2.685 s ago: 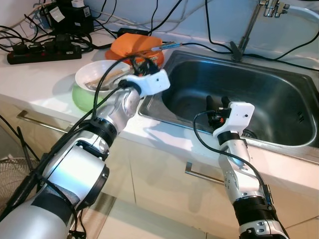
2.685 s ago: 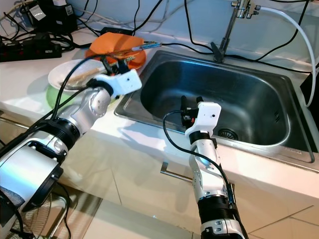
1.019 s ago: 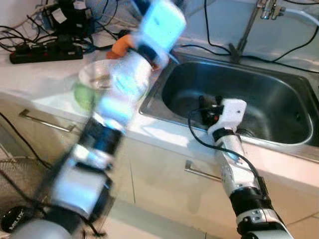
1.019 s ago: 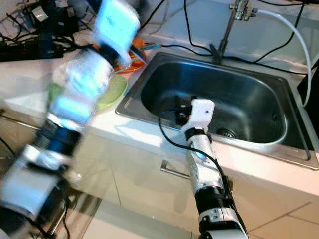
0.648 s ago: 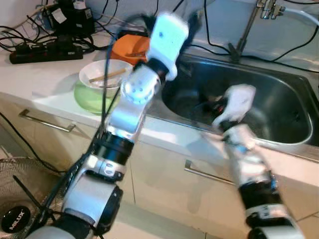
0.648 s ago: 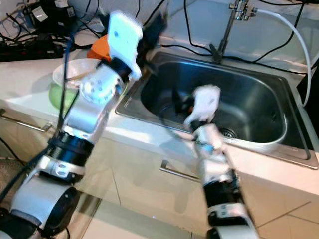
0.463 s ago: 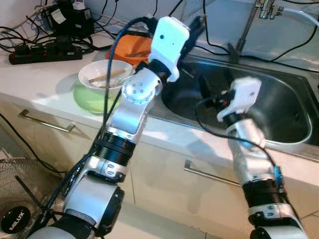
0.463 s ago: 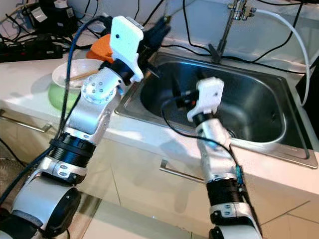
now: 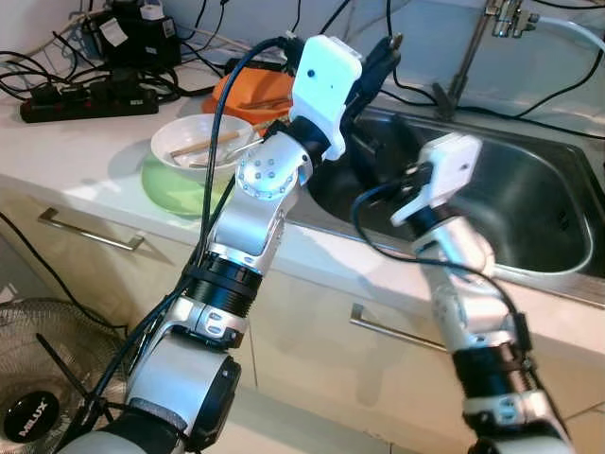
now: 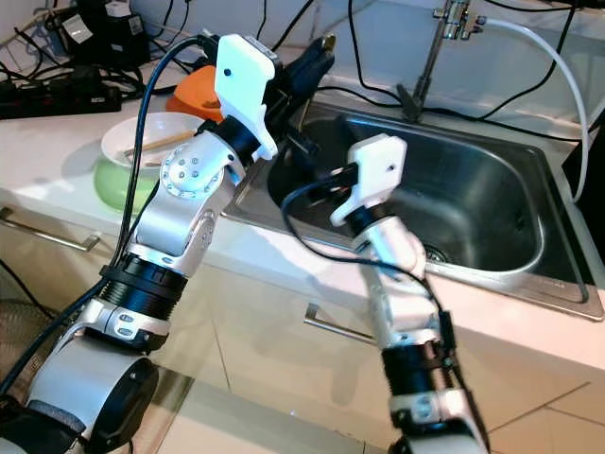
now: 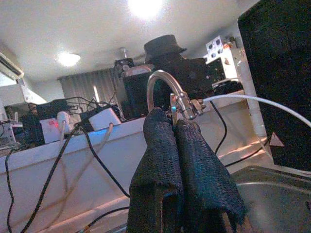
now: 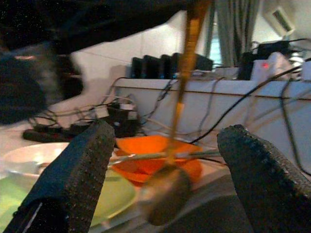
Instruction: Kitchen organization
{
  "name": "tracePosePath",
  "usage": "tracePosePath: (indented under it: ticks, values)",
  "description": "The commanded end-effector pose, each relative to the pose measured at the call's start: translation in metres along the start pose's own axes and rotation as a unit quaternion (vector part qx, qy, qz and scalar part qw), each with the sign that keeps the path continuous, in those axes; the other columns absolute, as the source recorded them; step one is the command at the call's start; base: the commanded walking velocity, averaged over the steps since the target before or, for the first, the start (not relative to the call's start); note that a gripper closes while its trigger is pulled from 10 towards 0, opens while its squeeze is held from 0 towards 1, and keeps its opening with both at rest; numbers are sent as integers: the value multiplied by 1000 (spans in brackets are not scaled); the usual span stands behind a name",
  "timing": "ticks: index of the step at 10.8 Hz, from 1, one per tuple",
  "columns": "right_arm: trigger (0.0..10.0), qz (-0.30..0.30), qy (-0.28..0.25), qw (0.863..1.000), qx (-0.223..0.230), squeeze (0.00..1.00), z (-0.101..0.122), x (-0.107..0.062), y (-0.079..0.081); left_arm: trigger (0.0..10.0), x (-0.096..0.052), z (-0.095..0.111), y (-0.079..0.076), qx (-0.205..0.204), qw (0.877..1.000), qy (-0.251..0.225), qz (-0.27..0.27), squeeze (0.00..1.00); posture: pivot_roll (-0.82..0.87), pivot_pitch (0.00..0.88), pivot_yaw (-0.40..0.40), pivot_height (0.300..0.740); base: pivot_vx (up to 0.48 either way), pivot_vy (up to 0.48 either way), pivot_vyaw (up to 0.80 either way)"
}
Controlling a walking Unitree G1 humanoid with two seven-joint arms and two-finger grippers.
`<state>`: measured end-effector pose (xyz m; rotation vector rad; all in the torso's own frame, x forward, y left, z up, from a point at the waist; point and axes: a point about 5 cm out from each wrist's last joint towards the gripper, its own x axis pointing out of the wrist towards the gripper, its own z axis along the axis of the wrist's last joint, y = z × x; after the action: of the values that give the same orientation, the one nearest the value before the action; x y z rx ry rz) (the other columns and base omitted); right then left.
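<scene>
While held over the sink (image 9: 529,189), upper centre, noted left gripper (image 11: 172,121) pinched shut on spoon (image 12: 163,194) handle. Hung mid-frame between wide-spread fingers (image 12: 77,170) of right gripper (image 12: 167,128), touching neither. Could read "MILUX" on fan base (image 9: 28,416), lower left.

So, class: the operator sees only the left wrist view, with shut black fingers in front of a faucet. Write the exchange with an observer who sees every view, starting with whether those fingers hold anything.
Operator: Is anything clamped in my fingers?
Observer: Yes. The left gripper holds a spoon by its handle, bowl end down, over the left part of the sink.
Operator: Where is the other arm?
Observer: The right gripper is open, with one finger on either side of the hanging spoon. It is not touching the spoon.
Operator: What is on the counter?
Observer: A white bowl with chopsticks rests in a green bowl, and an orange plate lies behind them.
</scene>
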<state>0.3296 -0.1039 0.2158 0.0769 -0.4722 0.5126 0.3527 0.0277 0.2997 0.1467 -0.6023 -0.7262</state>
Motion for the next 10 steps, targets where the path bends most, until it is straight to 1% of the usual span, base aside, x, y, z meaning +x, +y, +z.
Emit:
tracePosePath:
  ticks: [1, 2, 3, 5, 8, 10]
  values:
    - [10000, 13, -1, 1000, 8, 0, 2, 0, 5, 10000, -1, -1, -3, -15, 1000, -2, -10, 0, 130, 0, -17, 740, 0, 0, 0]
    - [10000, 14, 0, 1000, 11, 0, 1, 1, 7, 10000, -2, -2, -5, -22, 1000, 0, -19, 0, 131, 0, -16, 740, 0, 0, 0]
    - [10000, 9, 2, 1000, 15, 0, -1, 1, 10, 10000, -4, -5, -9, -38, 999, 8, -37, 0, 136, 0, -13, 740, 0, 0, 0]
    - [10000, -9, 2, 1000, 14, 0, -1, 2, 9, 10000, -9, -8, -12, -49, 997, 17, -55, 0, 139, 0, -6, 740, 0, 0, 0]
    - [10000, -64, 4, 998, 2, 0, -2, 1, -4, 10000, -12, -10, -12, -54, 996, 25, -60, 0, 139, 0, -1, 740, 0, 0, 0]
    - [10000, -82, 13, 997, -1, 0, -6, 1, -7, 10000, -12, -8, -15, -63, 995, 24, -72, 0, 139, 0, 7, 740, 0, 0, 0]
